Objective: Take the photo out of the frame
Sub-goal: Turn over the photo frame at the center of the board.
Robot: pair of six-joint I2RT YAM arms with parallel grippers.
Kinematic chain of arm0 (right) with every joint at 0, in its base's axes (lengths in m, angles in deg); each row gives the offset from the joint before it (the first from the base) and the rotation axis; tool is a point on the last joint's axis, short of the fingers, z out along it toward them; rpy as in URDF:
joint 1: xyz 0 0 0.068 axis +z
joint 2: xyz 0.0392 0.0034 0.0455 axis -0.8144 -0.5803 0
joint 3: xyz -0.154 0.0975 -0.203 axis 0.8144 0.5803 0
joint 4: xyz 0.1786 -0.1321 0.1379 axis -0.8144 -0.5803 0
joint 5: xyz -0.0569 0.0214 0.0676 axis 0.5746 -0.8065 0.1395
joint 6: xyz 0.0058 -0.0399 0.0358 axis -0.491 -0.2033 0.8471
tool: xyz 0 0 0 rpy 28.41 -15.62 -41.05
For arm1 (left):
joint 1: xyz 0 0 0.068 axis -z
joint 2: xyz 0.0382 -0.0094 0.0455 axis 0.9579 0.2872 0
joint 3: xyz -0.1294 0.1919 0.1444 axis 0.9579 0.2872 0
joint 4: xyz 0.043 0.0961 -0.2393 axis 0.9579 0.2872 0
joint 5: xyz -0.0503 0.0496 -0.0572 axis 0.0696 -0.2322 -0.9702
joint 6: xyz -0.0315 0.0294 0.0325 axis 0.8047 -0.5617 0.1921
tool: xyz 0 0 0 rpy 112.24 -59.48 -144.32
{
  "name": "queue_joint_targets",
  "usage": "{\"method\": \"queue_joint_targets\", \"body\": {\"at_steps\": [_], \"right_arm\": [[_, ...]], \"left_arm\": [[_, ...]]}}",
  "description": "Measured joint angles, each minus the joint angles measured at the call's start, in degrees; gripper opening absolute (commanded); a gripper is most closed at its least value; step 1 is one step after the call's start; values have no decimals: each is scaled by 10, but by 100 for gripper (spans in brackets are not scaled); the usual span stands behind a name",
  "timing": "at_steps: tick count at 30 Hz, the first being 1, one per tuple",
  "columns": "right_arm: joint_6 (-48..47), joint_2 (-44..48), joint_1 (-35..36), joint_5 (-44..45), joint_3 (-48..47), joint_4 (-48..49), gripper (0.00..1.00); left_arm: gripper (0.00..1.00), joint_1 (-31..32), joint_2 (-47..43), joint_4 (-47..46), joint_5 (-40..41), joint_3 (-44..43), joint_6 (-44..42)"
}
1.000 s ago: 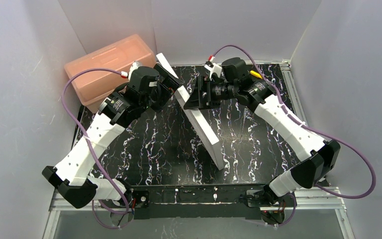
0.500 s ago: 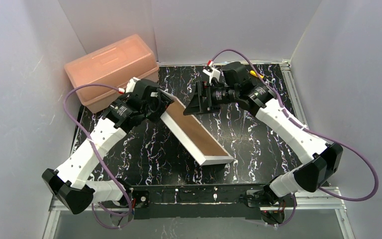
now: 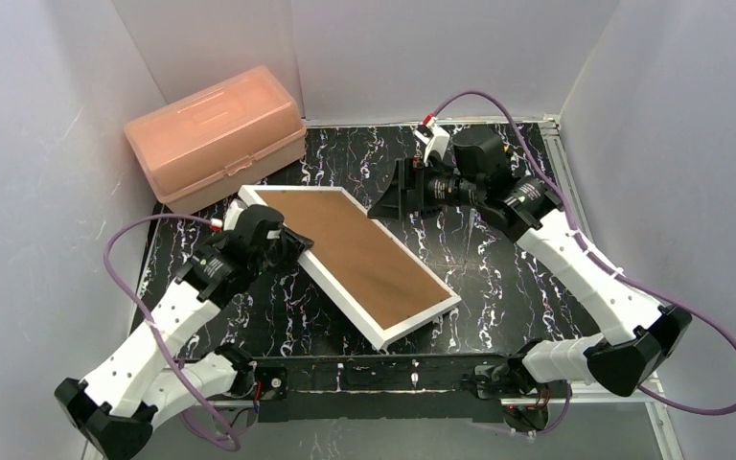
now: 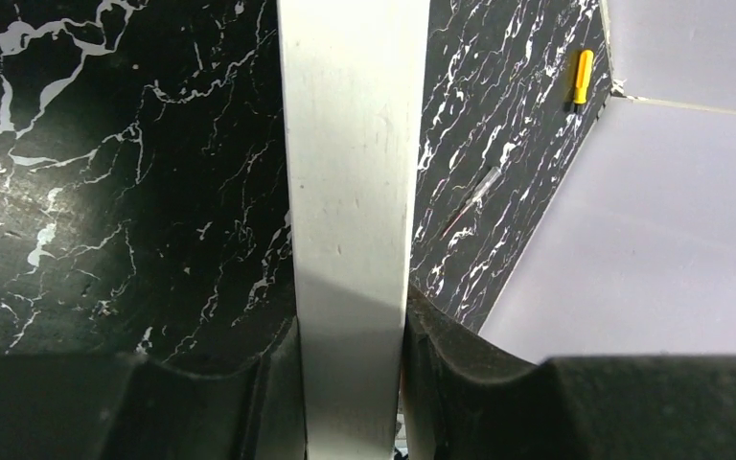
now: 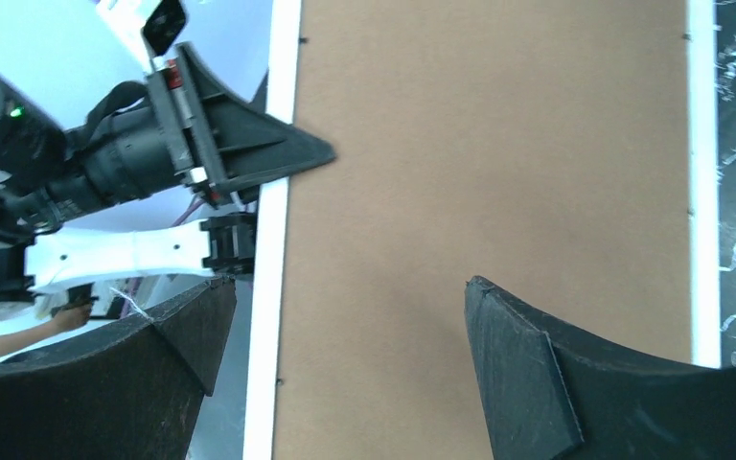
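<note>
Table [image 3: 498,278]: one black slab, white marble veining. One frame [image 3: 355,251] is held up diagonally over mid-table, back up: flat rectangle, matte brown fibreboard, narrow white border. Photo is hidden from this side. One pink translucent plastic box [image 3: 213,134], rounded lid, far-left corner, apart from the frame. Two grippers: left gripper [image 4: 350,326] is clamped on the frame's white left long edge; right gripper [image 5: 345,297] is spread wide over the brown back, holding nothing. One yellow-handled screwdriver [image 4: 583,79] by the far wall.
</note>
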Motion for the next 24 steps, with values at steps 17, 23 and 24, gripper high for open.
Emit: {"method": "queue_joint_targets", "body": {"at_steps": [17, 23, 24], "right_arm": [[-49, -5, -10, 127, 174, 12, 95], [-71, -24, -75, 139, 198, 12, 95], [-74, -28, -87, 141, 204, 12, 95]], "left_arm": [[33, -92, -57, -195, -190, 208, -105], [41, -162, 7, -270, -304, 236, -173], [41, -171, 18, -270, -317, 237, -184]]}}
